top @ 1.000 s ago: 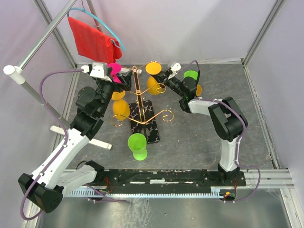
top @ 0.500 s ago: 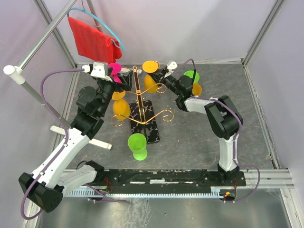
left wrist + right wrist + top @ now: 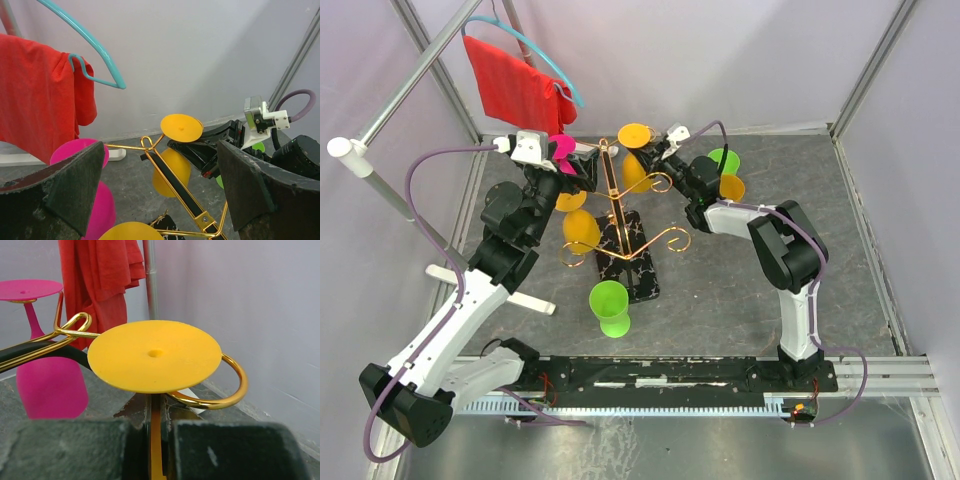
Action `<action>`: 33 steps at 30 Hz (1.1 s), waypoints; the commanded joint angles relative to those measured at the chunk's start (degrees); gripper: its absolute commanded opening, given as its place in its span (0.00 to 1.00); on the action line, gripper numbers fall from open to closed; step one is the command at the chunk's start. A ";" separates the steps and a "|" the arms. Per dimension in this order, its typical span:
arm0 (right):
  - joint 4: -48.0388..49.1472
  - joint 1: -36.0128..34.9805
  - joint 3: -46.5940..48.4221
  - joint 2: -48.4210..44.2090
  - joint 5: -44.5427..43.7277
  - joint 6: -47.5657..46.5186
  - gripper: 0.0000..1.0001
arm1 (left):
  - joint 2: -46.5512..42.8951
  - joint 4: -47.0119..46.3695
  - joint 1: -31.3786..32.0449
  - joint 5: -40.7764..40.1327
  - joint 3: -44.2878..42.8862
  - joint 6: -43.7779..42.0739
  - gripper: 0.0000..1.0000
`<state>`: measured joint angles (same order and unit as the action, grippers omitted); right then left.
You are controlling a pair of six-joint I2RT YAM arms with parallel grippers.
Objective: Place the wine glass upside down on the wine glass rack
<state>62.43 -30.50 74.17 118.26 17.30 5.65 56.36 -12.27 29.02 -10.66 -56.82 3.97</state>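
Now, the right tool (image 3: 155,442) was clamped on the stem of the upturned orange plastic wine glass (image 3: 155,355), beside a curled arm of the gold wire rack (image 3: 235,390); released unseated, it could fall. The left tool (image 3: 160,187) gaped apart.

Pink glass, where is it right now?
In the top view, the pink glass hangs upside down at the back left of the wine glass rack, right beside the left hand, with the red cloth behind it.
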 commanded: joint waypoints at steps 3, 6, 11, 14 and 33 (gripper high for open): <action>0.03 0.96 2.93 0.98 -7.73 -2.10 0.01 | -0.20 -1.00 0.20 -0.49 -0.51 -2.28 0.99; 0.97 0.96 3.07 1.60 -8.36 -1.80 0.02 | -0.06 -1.00 0.20 -0.35 -0.44 -2.08 0.99; 2.33 0.97 3.81 2.66 -9.18 -1.39 0.04 | -0.20 -1.00 0.17 -0.30 -0.22 -1.82 0.99; 2.26 0.91 4.06 2.85 -10.42 -1.91 0.05 | -0.10 -0.98 0.17 -0.29 -0.27 -1.79 0.99; 6.05 1.25 -6.46 -2.93 -10.74 -5.61 0.06 | 0.24 -1.20 0.19 -0.09 -0.05 -1.79 0.99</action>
<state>66.43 -29.50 69.91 117.60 6.79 1.54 56.64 -12.27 29.02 -10.59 -56.77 3.97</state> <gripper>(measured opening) 0.067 0.990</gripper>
